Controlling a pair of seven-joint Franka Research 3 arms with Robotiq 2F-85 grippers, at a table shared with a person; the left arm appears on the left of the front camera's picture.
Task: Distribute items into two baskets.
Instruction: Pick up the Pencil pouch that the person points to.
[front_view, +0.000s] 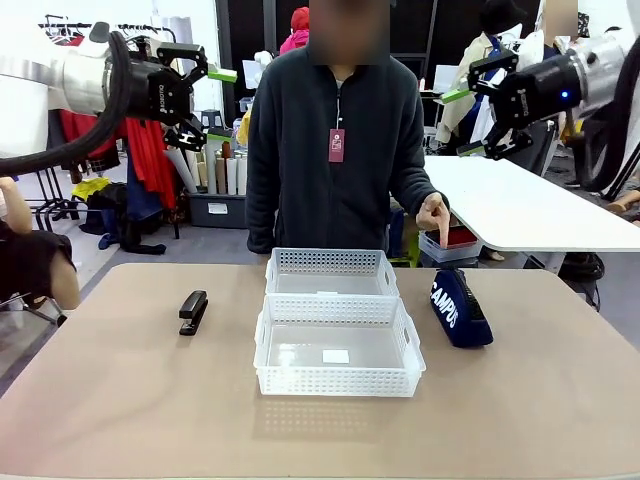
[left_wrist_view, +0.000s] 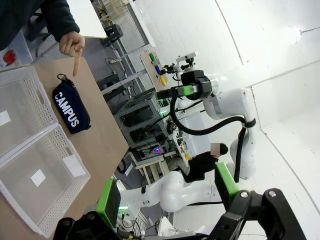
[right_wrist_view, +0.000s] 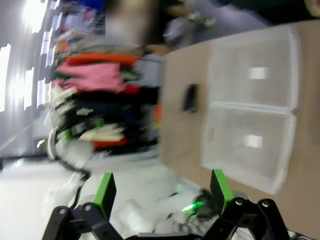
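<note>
two white lattice baskets sit touching in the middle of a tan table (front_view: 110, 400), the far basket (front_view: 331, 260) directly behind the near basket (front_view: 337, 382). a black stapler (front_view: 193, 311) lies on the table well to their left, and a navy pouch (front_view: 459, 307) lies just beside them on the right, with a person's hand (front_view: 433, 212) pointing down at it. the left gripper (front_view: 212, 105) and right gripper (front_view: 468, 120) hang high above the table's two sides, jaws spread wide, holding nothing.

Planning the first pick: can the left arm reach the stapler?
Probably yes: the stapler lies alone left of the baskets, nothing over it, and the open left gripper hangs above that side.
</note>
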